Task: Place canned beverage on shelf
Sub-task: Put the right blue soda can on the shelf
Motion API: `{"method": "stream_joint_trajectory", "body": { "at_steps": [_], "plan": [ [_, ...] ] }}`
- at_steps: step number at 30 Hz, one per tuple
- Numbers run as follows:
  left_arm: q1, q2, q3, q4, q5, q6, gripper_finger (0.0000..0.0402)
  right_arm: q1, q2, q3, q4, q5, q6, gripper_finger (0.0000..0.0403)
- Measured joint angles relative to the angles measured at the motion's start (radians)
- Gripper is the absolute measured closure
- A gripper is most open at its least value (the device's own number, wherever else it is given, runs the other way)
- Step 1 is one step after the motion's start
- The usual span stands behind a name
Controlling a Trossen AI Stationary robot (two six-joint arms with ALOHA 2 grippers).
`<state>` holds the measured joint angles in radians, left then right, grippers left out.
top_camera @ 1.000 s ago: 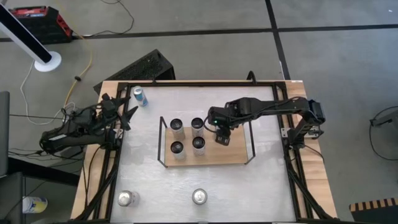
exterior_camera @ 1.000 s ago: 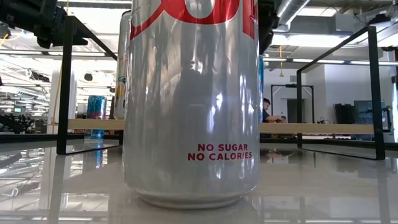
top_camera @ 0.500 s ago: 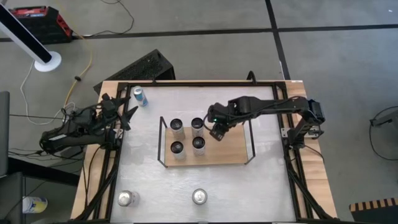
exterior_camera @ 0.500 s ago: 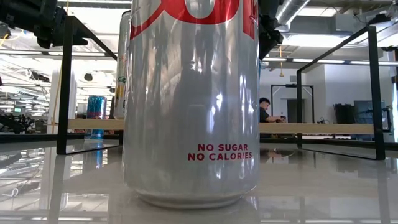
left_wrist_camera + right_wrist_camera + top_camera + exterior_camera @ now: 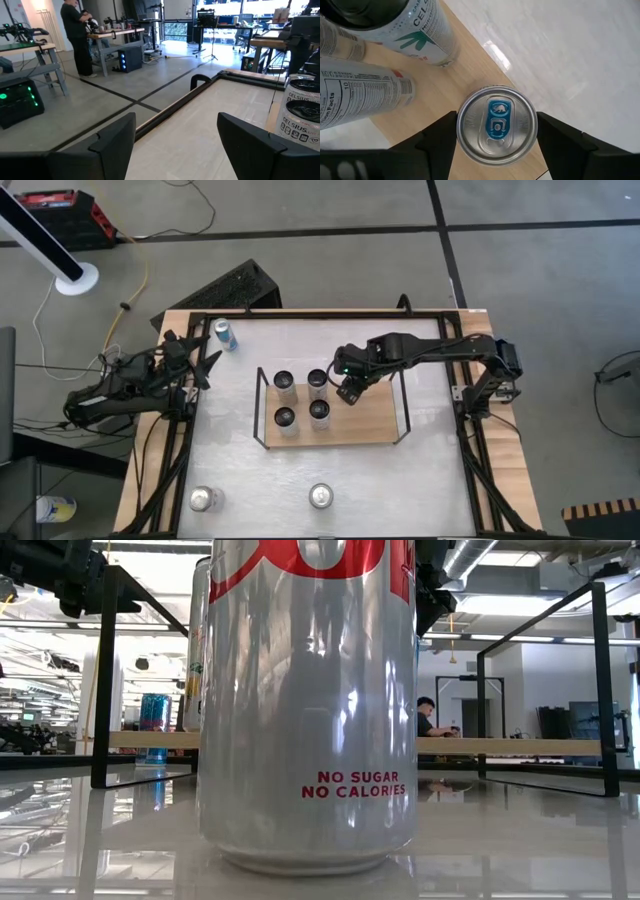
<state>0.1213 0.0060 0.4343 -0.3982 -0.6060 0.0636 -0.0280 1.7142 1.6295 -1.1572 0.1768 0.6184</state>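
The right gripper [image 5: 349,392] hangs over the shelf [image 5: 375,425], its two dark fingers [image 5: 432,145] spread on either side of a silver can with a blue tab [image 5: 497,124]. In the right wrist view both fingers meet the can's rim, so the gripper holds the can between them, and the can stands upright on the shelf board near the board's edge, next to the white bench top [image 5: 560,55]. From above this can is hidden beneath the gripper. Four more cans stand upright on the shelf in a square: two toward the far edge [image 5: 285,381] [image 5: 318,379] and two toward the near edge [image 5: 286,418] [image 5: 320,411], with the right gripper just beside the far-right one. Off the shelf, a blue can [image 5: 225,333] stands at the bench's far left corner, and two silver cans stand along the near edge [image 5: 204,499] [image 5: 321,496]; the second of these fills the low view [image 5: 308,700]. The left gripper [image 5: 205,366] waits at the left edge of the bench, near the blue can, released and holding nothing, its fingers [image 5: 115,137] wide apart. A person [image 5: 75,35] stands at a workbench in the room beyond.
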Motion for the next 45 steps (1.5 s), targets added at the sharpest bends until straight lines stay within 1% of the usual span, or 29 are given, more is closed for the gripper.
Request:
{"method": "stream_joint_trajectory", "body": {
  "at_steps": [5, 10, 25, 29, 32, 36, 38, 40, 43, 45],
  "plan": [
    [0.000, 0.000, 0.000, 0.000, 0.000, 0.000, 0.0136, 0.000, 0.000, 0.000, 0.009, 0.000, -0.043, 0.0115],
    [0.000, 0.000, 0.000, 0.000, 0.000, 0.000, 0.0136, 0.000, 0.000, 0.000, 0.024, 0.000, -0.051, 0.0104],
    [0.000, 0.000, 0.000, 0.000, 0.000, 0.000, 0.0136, -0.002, -0.001, 0.000, 0.061, 0.002, -0.108, 0.0101],
    [0.000, 0.000, 0.000, 0.000, 0.000, 0.000, 0.0136, -0.002, -0.001, 0.003, 0.056, 0.002, -0.154, 0.0100],
    [0.000, 0.000, 0.000, 0.000, 0.000, 0.000, 0.0136, -0.002, -0.001, 0.045, 0.027, 0.004, -0.188, 0.0100],
    [0.000, 0.000, 0.000, 0.000, 0.000, 0.000, 0.0136, 0.000, -0.002, 0.136, -0.003, 0.018, -0.232, 0.0100],
    [0.000, 0.000, 0.000, 0.000, 0.000, 0.000, 0.0136, 0.006, -0.002, 0.187, -0.020, 0.023, -0.291, 0.0100],
    [0.000, 0.000, 0.000, 0.000, 0.000, 0.000, 0.0136, 0.018, -0.003, 0.228, -0.056, 0.018, -0.408, 0.0101],
    [0.000, 0.000, 0.000, 0.000, 0.000, 0.000, 0.0136, 0.044, -0.003, 0.246, -0.122, 0.014, -0.583, 0.0101],
    [0.000, 0.000, 0.000, 0.000, 0.000, 0.000, 0.0136, 0.053, -0.003, 0.246, -0.145, 0.008, -0.663, 0.0101]
  ]
}}
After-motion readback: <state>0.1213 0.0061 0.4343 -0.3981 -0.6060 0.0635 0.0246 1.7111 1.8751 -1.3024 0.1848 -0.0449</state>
